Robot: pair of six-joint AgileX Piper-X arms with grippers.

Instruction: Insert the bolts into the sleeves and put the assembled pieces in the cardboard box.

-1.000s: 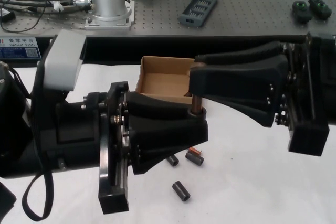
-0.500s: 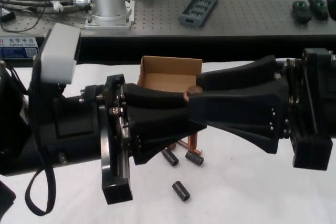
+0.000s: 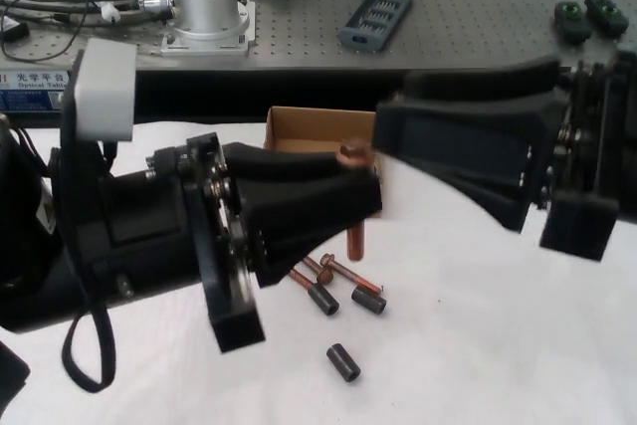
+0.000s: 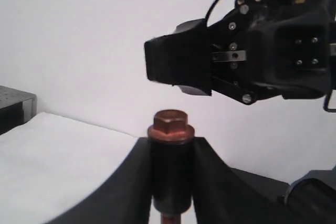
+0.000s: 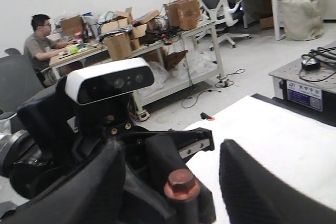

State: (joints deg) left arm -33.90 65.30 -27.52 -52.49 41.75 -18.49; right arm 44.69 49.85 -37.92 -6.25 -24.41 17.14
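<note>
Right jaws now backed off from bolt (image 4: 169,124), spread wide, empty. I read bolt as seated in sleeve (image 4: 169,174). Left jaws clamp sleeve, aloft near cardboard box (image 3: 299,126). Drop-off next.

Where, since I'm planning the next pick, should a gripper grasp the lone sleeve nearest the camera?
Probably across its middle, from straight above: the sleeve lies on its side on the cloth, apart from the other sleeves.

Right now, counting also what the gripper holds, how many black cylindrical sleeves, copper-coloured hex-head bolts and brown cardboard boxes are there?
black cylindrical sleeves: 4
copper-coloured hex-head bolts: 4, as far as visible
brown cardboard box: 1
Total: 9
</note>
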